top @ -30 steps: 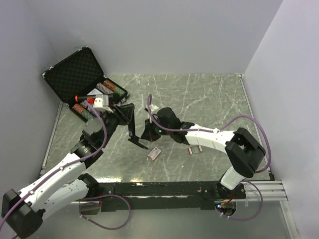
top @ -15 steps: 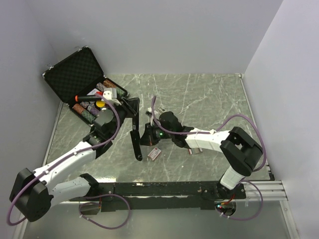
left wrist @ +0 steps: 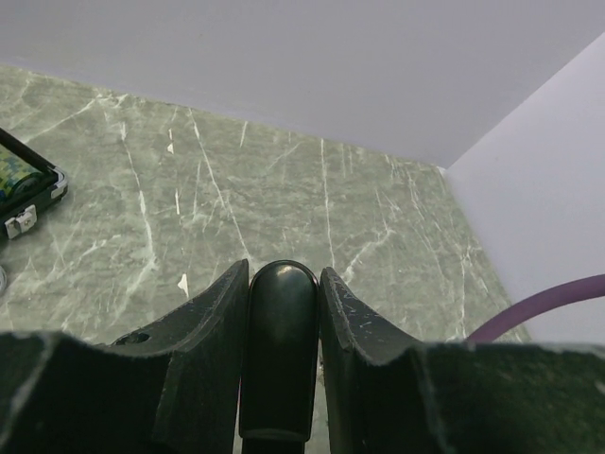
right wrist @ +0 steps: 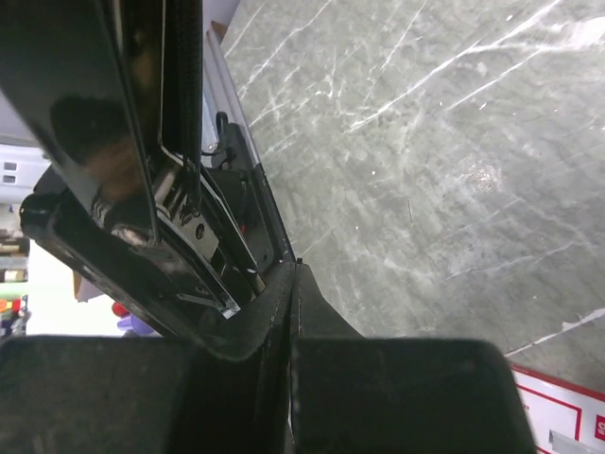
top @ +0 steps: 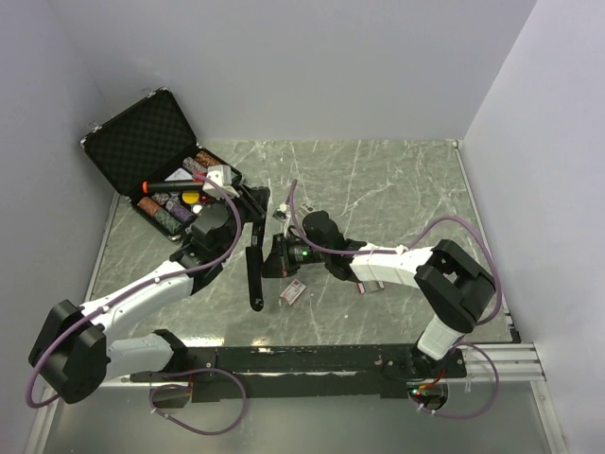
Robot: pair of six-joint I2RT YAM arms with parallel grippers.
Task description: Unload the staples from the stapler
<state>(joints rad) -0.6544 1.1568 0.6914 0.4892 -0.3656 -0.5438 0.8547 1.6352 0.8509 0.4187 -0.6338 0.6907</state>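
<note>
The black stapler (top: pixel 253 260) hangs opened out above the table, its long arm pointing toward the near edge. My left gripper (top: pixel 248 203) is shut on its rounded end (left wrist: pixel 282 317), one finger on each side. My right gripper (top: pixel 280 257) is shut, fingers pressed flat together, just right of the stapler. In the right wrist view its tips (right wrist: pixel 295 271) lie against the edge of the stapler's open metal magazine (right wrist: pixel 194 236). Whether anything sits between them I cannot tell. The staples themselves do not show.
A small red-and-white box (top: pixel 294 293) lies on the marble table (top: pixel 397 189) below my right gripper, its corner (right wrist: pixel 567 416) in the right wrist view. An open black case (top: pixel 142 137) with several small items stands at the back left. White walls enclose the table.
My left arm has moved right and farther back, turning the stapler so its free end swung down and toward the near edge. The right gripper shifted slightly and stays shut beside it.
</note>
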